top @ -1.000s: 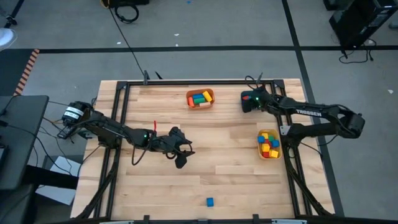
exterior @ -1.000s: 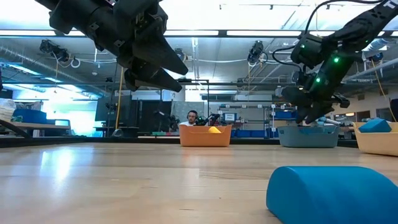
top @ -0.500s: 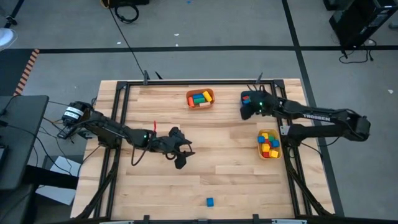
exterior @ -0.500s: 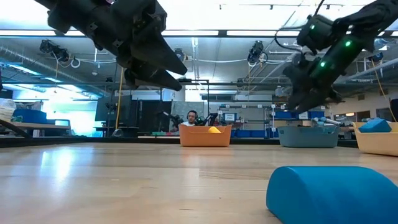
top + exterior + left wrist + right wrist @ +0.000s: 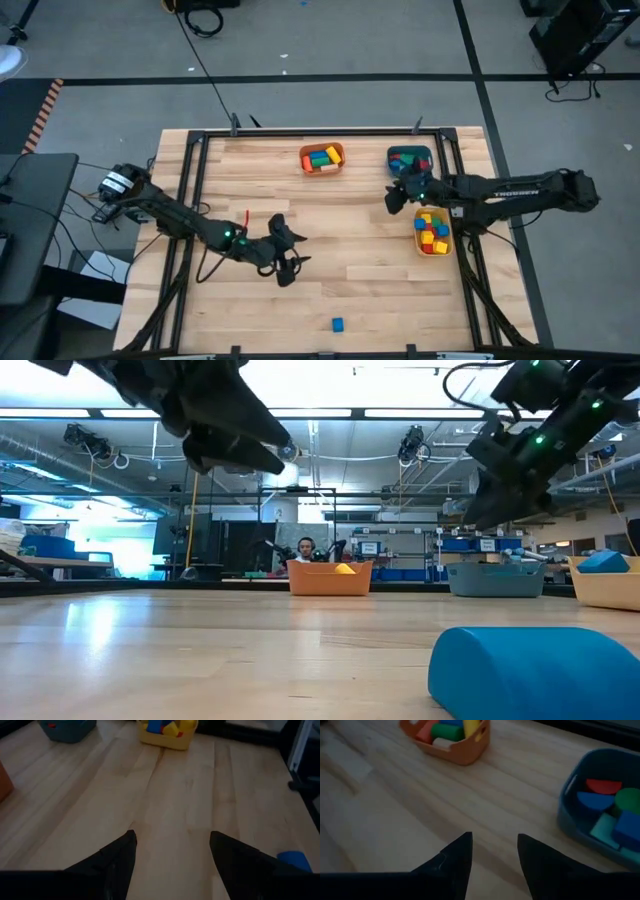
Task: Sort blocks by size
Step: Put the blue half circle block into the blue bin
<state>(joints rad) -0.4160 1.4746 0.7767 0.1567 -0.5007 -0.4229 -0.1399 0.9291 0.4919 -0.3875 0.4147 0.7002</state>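
High view: one small blue block (image 5: 338, 324) left on wood desk (image 5: 360, 250); left end effector (image 5: 287, 268) spread, empty, must reach it; right end effector (image 5: 396, 199) spread, idle nr bins.

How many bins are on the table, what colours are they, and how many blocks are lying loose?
Orange bin: 1
Teal bin: 1
Yellow bin: 1
Loose blue block on the table: 1
Total: 3 bins and 1 loose block, 4 things.
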